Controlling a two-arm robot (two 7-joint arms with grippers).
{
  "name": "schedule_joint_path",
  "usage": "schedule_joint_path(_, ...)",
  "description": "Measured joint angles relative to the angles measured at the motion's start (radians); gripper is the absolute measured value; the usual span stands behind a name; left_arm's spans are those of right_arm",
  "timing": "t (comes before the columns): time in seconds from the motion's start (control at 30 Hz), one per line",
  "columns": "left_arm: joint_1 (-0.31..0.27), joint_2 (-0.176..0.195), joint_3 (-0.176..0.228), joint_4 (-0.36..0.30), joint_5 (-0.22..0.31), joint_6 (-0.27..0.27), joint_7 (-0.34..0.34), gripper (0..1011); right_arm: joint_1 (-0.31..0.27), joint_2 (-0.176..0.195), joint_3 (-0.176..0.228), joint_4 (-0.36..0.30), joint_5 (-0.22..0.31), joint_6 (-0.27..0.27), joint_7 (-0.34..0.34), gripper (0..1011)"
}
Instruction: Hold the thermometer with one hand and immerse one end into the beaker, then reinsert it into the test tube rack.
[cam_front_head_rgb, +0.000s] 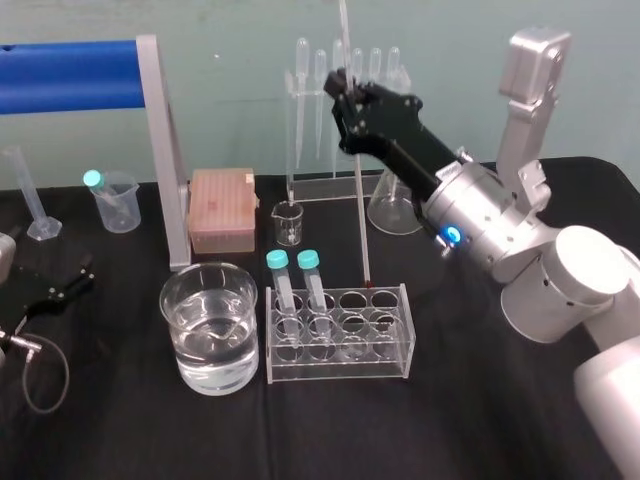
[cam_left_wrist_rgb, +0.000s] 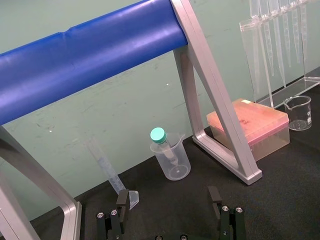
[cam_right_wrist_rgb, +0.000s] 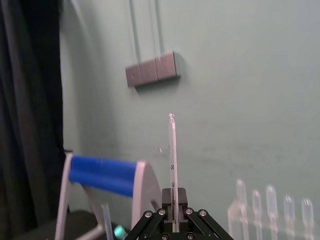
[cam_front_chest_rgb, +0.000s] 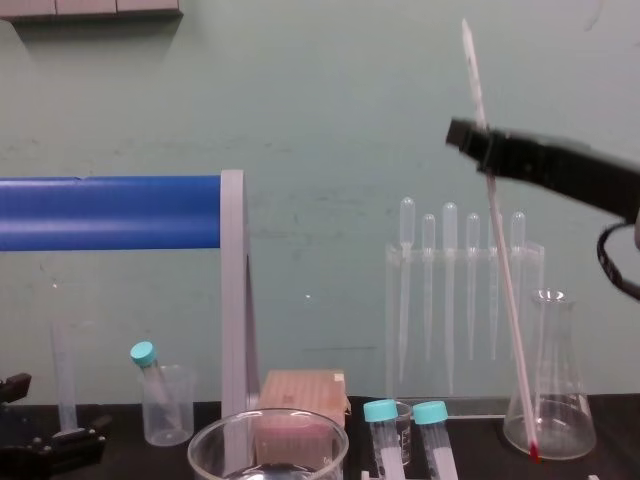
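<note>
Your right gripper (cam_front_head_rgb: 345, 98), reaching in from the right of the head view towards the upper centre, is clamped on the thermometer (cam_front_head_rgb: 362, 215) a little below the rod's top end. The rod hangs nearly upright, leaning slightly. It runs down the middle of the frame to its reddish tip, which sits at the back edge of the test tube rack (cam_front_head_rgb: 340, 372), over the right half of the rear row. You cannot tell from here whether the tip has entered a hole.

In the chest view the same rod (cam_front_chest_rgb: 508, 300) slants from the upper right down to the lower right. It crosses in front of the conical flask (cam_front_chest_rgb: 568, 420), with the black fingers (cam_front_chest_rgb: 472, 135) closed round it high up. The right wrist view shows the thermometer (cam_right_wrist_rgb: 172, 170) rising straight out of the pinched fingertips at the bottom centre, its numbered scale readable against the pale green wall.

The beaker (cam_front_head_rgb: 172, 300), part full of clear water, stands at lower centre-left of the head view, just left of the rack and apart from the thermometer. Two teal-capped tubes (cam_front_head_rgb: 312, 282) stand in the rack's left holes.

Your left gripper (cam_front_head_rgb: 62, 285) is held still above the black table (cam_front_head_rgb: 480, 400) at the far left, its fingers (cam_left_wrist_rgb: 122, 202) spread apart with nothing between them
</note>
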Motion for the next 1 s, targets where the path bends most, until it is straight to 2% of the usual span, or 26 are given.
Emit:
schedule_joint_path(0.2, 0.000, 0.000, 0.000, 0.000, 0.000, 0.000, 0.000, 1008, 0.038, -0.003, -0.003, 0.001, 0.029, -0.032, 0.019, 58)
schedule_joint_path(0.4, 0.000, 0.000, 0.000, 0.000, 0.000, 0.000, 0.000, 1008, 0.094, -0.017, -0.026, 0.036, 0.048, -0.076, 0.050, 58)
schedule_joint_path(0.63, 0.000, 0.000, 0.000, 0.000, 0.000, 0.000, 0.000, 1008, 0.155, -0.042, -0.075, 0.091, 0.080, -0.110, 0.107, 58)
schedule_joint_path(1.0, 0.000, 0.000, 0.000, 0.000, 0.000, 0.000, 0.000, 1008, 0.214, -0.070, -0.157, 0.138, 0.140, -0.139, 0.212, 58)
